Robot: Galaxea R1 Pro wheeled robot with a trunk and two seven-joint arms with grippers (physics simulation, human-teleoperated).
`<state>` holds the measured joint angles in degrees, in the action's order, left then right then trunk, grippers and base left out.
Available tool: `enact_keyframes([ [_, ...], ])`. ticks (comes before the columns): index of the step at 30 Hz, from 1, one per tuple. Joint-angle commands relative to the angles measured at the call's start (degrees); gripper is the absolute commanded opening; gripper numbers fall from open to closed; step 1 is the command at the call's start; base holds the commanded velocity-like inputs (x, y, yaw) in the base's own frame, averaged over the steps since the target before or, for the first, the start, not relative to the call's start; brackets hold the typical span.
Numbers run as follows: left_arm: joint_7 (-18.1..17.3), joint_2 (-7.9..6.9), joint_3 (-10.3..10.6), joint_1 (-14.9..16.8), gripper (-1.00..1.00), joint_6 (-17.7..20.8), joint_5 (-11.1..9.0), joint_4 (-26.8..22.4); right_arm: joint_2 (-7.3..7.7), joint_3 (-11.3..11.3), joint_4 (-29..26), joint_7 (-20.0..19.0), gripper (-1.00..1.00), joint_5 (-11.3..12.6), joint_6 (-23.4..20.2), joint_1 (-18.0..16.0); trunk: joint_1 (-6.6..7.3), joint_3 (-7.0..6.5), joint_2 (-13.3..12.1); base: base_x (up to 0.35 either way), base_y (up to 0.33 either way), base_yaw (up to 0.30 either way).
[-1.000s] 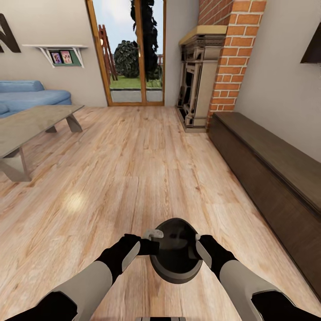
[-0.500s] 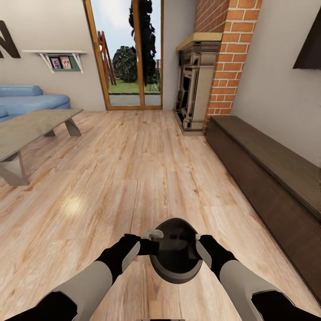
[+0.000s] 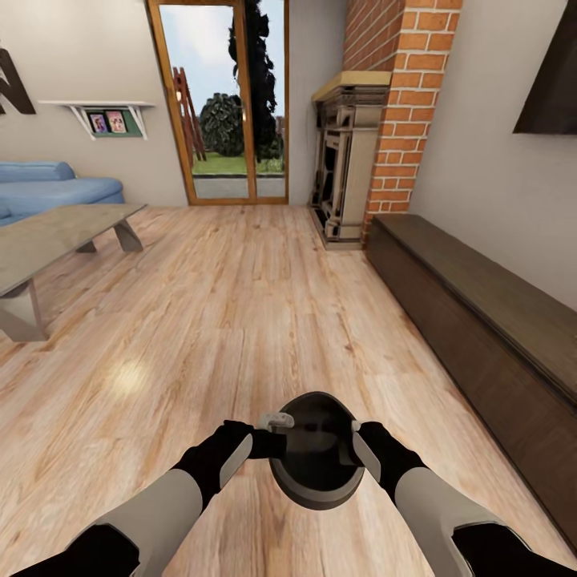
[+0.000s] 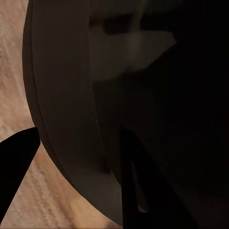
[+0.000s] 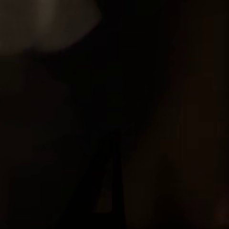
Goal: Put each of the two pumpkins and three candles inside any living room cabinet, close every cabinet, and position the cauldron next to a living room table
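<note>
Left gripper [image 3: 268,443] and right gripper [image 3: 357,449] clamp cauldron [image 3: 316,461] rim from opposite sides. Counter [image 3: 48,240] lies ahead-right, well apart; right arm nearer.

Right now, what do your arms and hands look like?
Both arms have smooth light grey forearm shells with black sections at the elbows and black wrists. The left gripper and right gripper are black with pale grey panels on their sides. In the left wrist view, its fingers look like plain black wedges. I see no cables or markings.
</note>
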<state>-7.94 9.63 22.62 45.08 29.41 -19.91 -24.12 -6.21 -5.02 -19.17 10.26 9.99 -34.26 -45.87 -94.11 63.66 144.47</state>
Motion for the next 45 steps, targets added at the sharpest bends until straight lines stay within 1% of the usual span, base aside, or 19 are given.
enact_keyframes([
  [1,0.1,-0.23,0.7,0.1,-1.00,0.1,0.9,-0.1,0.06,-1.8,0.1,0.3,-1.00,2.8,0.0,0.0,0.02,-0.05,0.0,0.000,0.000,-0.001],
  [8,0.1,-0.23,0.7,0.1,-1.00,0.1,0.9,-0.1,0.06,-1.9,0.1,0.2,-1.00,2.8,0.0,0.0,0.02,-0.72,0.0,0.000,0.000,0.052],
  [17,0.1,-0.23,0.7,0.1,-1.00,0.1,0.9,-0.1,0.06,-1.9,0.1,0.2,-1.00,2.8,0.0,0.0,0.02,-1.58,0.0,0.000,0.000,0.129],
  [45,0.1,-0.23,0.7,0.1,-1.00,0.1,0.9,-0.1,0.06,-1.9,0.1,0.2,-1.00,2.8,0.0,0.0,0.02,-3.64,0.0,0.000,0.000,0.211],
])
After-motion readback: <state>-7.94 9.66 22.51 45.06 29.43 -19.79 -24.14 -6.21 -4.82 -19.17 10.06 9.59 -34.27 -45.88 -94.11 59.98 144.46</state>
